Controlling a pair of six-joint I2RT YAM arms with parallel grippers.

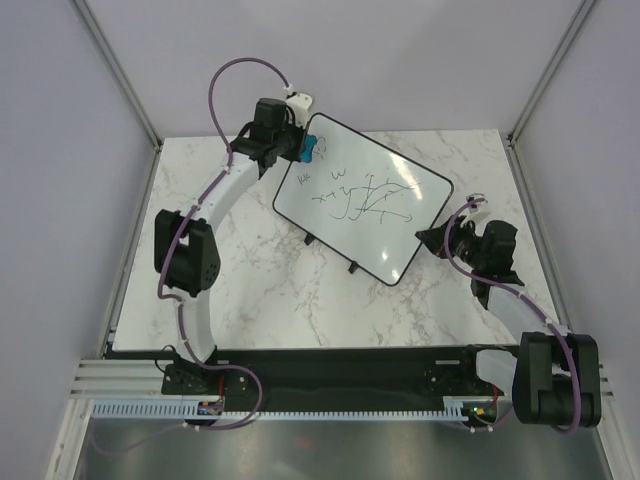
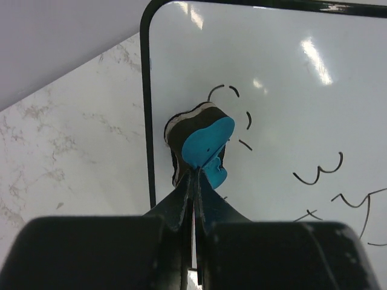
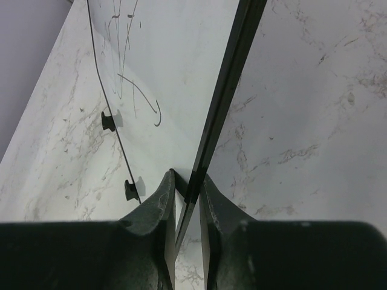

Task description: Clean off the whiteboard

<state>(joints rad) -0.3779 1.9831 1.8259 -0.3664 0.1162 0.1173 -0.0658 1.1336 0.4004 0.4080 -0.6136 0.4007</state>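
Both pairs of jaws are closed on something. The left gripper pinches the blue eraser, and the right gripper nips the thin black frame of the whiteboard midway along its right-hand edge, apparently to steady it. The board sits askew on the marble bench, in the far half, with one corner close to the far edge. The eraser's felt is above the board just inside that far corner, beside a few broken dashes. The main marker scribbles across the middle are intact, so the wiping looks barely begun. The next move calls for sweeping the eraser, pressed flat, toward the bench's near right corner through those lines, while the right grip resists the push.
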